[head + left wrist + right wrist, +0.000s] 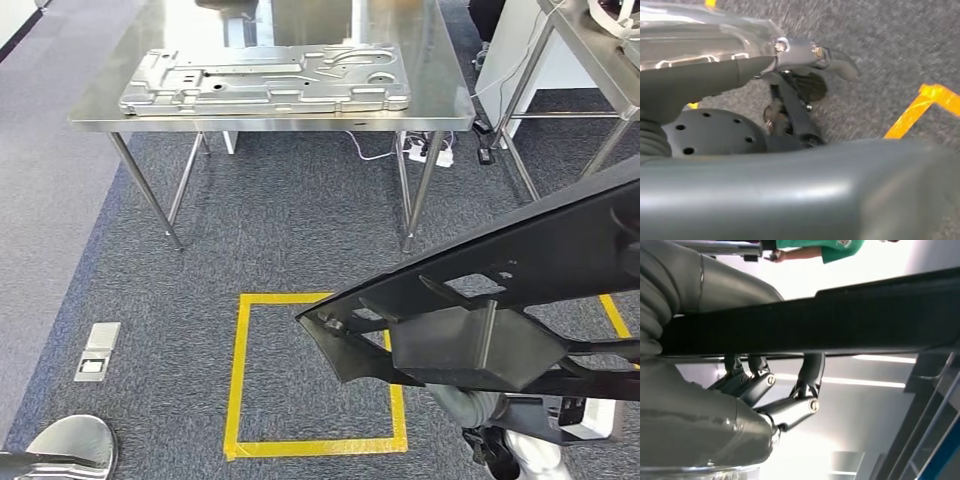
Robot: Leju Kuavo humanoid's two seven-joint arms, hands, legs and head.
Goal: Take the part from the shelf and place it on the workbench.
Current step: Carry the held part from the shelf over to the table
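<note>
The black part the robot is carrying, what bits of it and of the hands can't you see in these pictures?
- Black part: in the head view its far end runs off the right edge.
- Right hand: in the right wrist view the part hides the fingertips hooked over it.
- Left hand: the left wrist view is blurred, and a grey cover fills the front, so its pose is unclear.
- Workbench: the top edge cuts off its far side.

Grey carpet [287, 230], yellow tape square [238, 380], floor socket [98, 350]
</note>
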